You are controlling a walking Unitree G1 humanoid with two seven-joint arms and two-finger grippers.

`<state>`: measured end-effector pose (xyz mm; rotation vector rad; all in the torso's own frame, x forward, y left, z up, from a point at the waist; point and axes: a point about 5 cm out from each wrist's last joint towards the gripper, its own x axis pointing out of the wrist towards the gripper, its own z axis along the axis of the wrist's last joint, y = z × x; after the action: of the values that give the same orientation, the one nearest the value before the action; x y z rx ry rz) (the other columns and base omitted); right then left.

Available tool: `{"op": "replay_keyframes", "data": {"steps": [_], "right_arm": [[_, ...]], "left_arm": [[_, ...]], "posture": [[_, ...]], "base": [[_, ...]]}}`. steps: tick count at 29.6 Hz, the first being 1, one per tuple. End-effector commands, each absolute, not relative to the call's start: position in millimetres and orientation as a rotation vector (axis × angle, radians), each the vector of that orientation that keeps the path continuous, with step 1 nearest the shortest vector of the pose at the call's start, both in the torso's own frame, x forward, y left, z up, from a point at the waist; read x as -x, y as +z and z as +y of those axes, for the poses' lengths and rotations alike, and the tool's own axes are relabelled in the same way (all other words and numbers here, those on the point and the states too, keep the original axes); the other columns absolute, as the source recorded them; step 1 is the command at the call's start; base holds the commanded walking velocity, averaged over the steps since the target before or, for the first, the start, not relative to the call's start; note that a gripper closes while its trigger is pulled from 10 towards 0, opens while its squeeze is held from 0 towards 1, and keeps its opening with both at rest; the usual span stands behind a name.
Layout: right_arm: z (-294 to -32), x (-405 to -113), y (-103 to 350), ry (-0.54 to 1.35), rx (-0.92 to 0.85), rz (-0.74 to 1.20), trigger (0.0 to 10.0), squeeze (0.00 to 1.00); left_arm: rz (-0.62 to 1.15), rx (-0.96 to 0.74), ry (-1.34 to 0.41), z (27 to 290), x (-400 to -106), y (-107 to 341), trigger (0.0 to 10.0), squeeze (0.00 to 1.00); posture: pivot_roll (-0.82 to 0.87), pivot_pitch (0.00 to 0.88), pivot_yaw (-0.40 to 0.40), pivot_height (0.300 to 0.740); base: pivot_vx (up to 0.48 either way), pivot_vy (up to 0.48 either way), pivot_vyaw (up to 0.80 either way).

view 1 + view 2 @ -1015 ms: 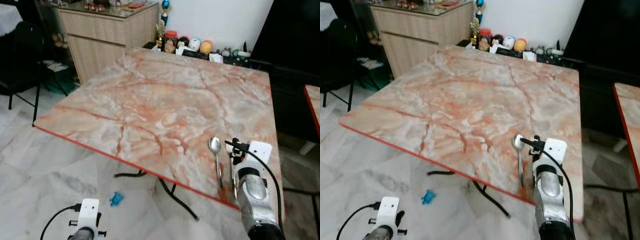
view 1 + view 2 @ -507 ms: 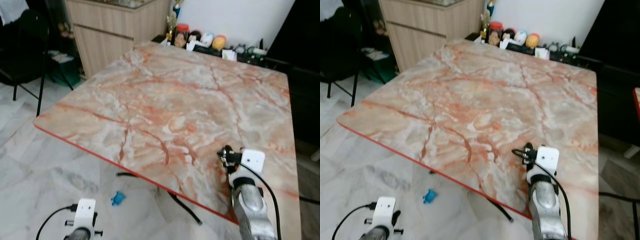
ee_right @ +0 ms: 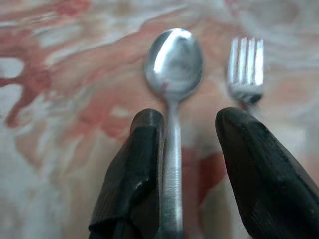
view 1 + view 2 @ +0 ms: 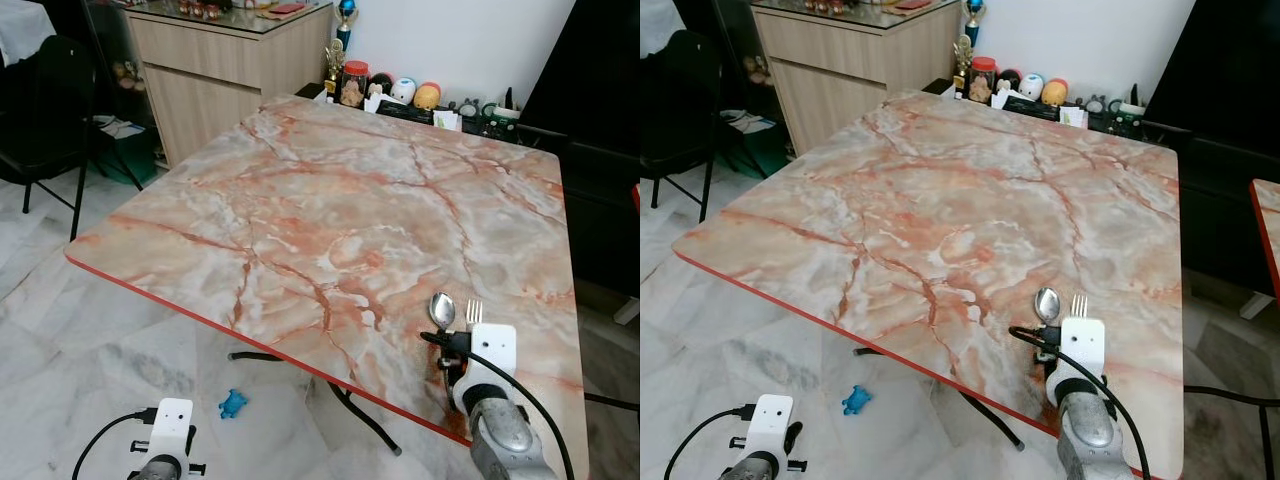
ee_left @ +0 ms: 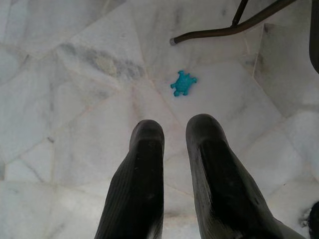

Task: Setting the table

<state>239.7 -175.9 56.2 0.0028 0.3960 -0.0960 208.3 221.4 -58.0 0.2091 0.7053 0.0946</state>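
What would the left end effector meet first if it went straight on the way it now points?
Probably the bare floor: the left end effector points down at the tiles, short of the blue toy.

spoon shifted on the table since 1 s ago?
Cannot tell: the spoon lies near the table's front edge as before, but the camera moved and the right arm hides its handle.

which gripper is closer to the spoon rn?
Right. The right gripper sits over the spoon handle on the table; the left gripper hangs high above the floor, well off the table.
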Motion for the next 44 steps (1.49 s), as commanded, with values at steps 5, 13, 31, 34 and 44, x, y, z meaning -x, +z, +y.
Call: {"op": "replay_keyframes", "data": {"steps": [5,13,31,34,44], "right_arm": [[-171.4,-248.6,74.4,-0.041,-0.009,0.353,10.0,0.43],[-171.9,-246.9,80.8,-0.047,0.000,0.388,10.0,1.00],[-173.7,-244.7,74.6,-0.064,-0.037,0.504,10.0,0.00],[-174.6,-247.0,73.6,-0.074,-0.037,0.492,10.0,0.00],[-175.8,-252.4,66.2,-0.074,-0.049,0.494,10.0,0.00]], "left_arm": [[0.702,-0.224,0.078,219.2,-210.7,-57.2,10.0,0.00],[0.711,-0.223,0.072,217.8,-208.1,-59.1,10.0,0.00],[0.715,-0.227,0.067,217.0,-208.4,-59.3,10.0,0.00],[0.713,-0.227,0.067,216.8,-208.3,-59.2,10.0,0.00],[0.716,-0.229,0.069,216.9,-206.8,-60.1,10.0,0.00]], "posture": [[0.13,0.000,-0.062,0.740],[0.12,0.000,-0.062,0.740],[0.12,0.000,-0.066,0.740],[0.12,0.000,-0.067,0.740],[0.13,0.002,-0.066,0.740]], "base": [[0.000,0.000,0.00],[0.000,0.000,0.00],[0.000,0.000,0.00],[0.000,0.000,0.00],[0.000,0.000,0.00]]}}
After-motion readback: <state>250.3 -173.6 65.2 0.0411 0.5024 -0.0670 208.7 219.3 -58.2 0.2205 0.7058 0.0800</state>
